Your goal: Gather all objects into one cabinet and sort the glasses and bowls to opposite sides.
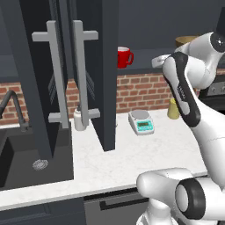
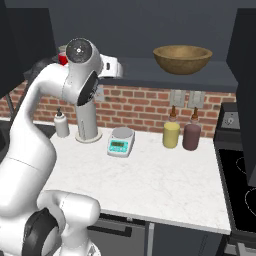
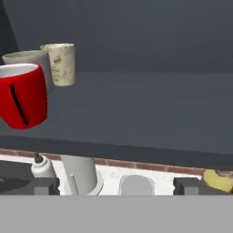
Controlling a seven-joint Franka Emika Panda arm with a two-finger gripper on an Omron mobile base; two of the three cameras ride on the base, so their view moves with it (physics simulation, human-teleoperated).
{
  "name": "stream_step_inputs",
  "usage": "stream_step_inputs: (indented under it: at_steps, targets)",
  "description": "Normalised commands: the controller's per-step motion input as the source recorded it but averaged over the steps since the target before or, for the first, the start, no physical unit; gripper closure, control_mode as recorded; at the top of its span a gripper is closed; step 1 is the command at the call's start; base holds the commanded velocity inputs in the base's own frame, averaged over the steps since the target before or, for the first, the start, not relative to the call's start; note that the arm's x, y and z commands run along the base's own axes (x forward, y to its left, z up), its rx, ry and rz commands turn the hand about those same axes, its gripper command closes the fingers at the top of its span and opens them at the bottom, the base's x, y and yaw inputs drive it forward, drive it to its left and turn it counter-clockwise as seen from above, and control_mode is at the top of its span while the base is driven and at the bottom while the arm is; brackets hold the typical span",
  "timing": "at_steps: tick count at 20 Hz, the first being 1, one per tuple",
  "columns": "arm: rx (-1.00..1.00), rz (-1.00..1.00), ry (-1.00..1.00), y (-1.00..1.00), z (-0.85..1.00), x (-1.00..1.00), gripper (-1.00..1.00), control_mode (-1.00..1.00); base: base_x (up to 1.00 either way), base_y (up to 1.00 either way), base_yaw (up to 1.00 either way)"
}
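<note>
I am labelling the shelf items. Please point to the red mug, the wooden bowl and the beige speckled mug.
red mug [image 3: 22, 98], hand view, on its glossy side wall.
wooden bowl [image 2: 182, 60], right base view, on its outer side.
beige speckled mug [image 3: 61, 63], hand view, on its speckled side.

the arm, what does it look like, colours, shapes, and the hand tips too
The arm is made of glossy white, rounded, tube-like segments linked by dark grey to black joints. Round dark caps with a pale centre mark the joint ends, and a long black panel runs down one segment in the left base view. No loose cables show. The hand ends in two small, blocky dark grey finger tips.
</note>
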Motion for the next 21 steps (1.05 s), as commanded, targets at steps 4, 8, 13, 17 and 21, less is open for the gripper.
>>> stream_step_inputs:
  at_steps: [4,8,13,17,21]
  targets:
    - [0.00,-0.33,0.13,-0.21,0.13,-0.81,-1.00,-1.00,0.00,0.00,0.00]
    - [0.00,-0.16,0.08,-0.15,0.36,-0.99,-1.00,-1.00,0.00,0.00,0.00]
    - [-0.01,-0.05,0.07,-0.08,0.28,-1.00,-1.00,-1.00,0.00,0.00,0.00]
    - [-0.03,0.00,0.03,0.00,0.02,-1.00,-1.00,-1.00,0.00,0.00,0.00]
    - [-0.04,0.01,0.00,0.15,0.00,-1.00,-1.00,-1.00,0.00,0.00,0.00]
